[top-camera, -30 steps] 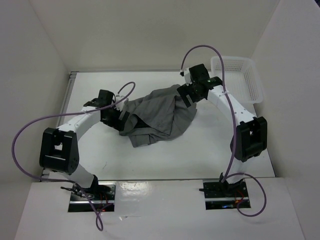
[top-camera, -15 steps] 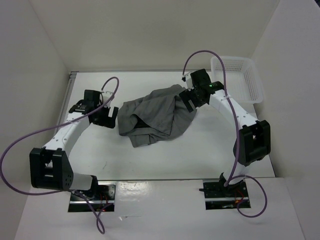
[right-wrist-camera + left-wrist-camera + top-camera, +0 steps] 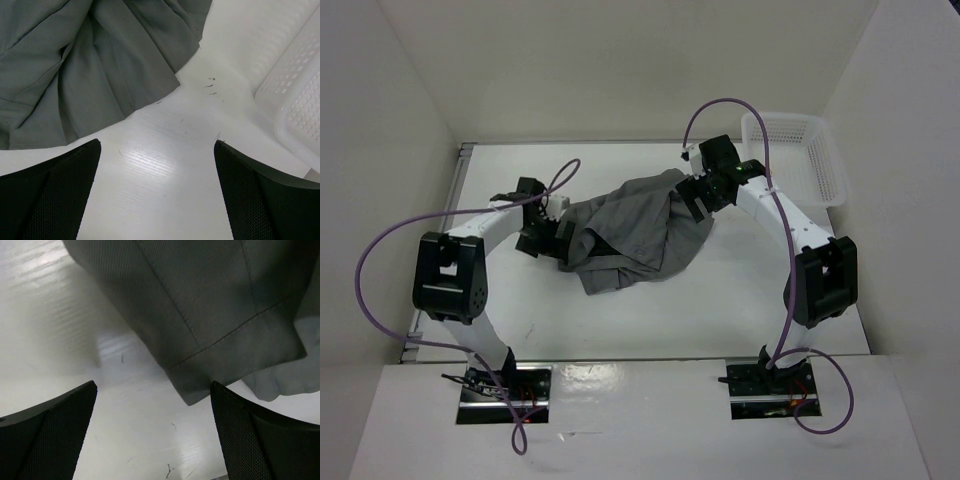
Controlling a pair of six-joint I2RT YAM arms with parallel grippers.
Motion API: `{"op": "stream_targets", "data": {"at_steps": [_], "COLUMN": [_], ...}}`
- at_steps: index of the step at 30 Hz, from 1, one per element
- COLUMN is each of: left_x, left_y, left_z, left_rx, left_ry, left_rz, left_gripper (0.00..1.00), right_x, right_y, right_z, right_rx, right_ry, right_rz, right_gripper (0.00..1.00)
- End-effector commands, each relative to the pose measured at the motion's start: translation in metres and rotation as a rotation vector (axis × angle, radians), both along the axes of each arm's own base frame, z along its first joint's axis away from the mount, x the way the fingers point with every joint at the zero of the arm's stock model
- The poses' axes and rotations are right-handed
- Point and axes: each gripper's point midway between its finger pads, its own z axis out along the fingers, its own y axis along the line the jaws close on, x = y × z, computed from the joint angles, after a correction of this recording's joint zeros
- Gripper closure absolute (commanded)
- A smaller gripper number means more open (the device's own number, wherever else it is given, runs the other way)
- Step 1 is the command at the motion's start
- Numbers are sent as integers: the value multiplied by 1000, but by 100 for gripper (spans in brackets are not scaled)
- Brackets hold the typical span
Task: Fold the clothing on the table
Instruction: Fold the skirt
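Top external, your left hand (image 3: 552,243) wide apart at left edge of crumpled clothing (image 3: 638,232), your right hand (image 3: 696,197) wide apart at its right edge, bench (image 3: 740,295) beneath.

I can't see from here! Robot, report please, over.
Left gripper open, right gripper open, both empty. Clothing crumpled on table, unfolded. Basket far right, not blocking.

clothing (image 3: 210,305) cut off by wrist views' edges, basket (image 3: 300,100) partly cropped
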Motion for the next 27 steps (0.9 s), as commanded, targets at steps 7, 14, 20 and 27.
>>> {"op": "stream_targets", "data": {"at_steps": [7, 14, 20, 27], "left_x": [-15, -30, -19, -4], "left_y": [-38, -48, -57, -70], "left_z": [-14, -19, -8, 6], "left_rx": [-217, -279, -329, -405], "left_ry": [121, 193, 178, 148], "left_rz": [-56, -81, -111, -165], "left_gripper": [48, 65, 72, 94], "right_x": [4, 4, 4, 5], "right_y": [3, -3, -4, -6], "right_z": [8, 6, 6, 6], "right_rx": [-5, -32, -39, -46], "right_ry": [-24, -24, -27, -30], "right_rz": [4, -13, -19, -24], "right_gripper": [4, 4, 5, 6]}}
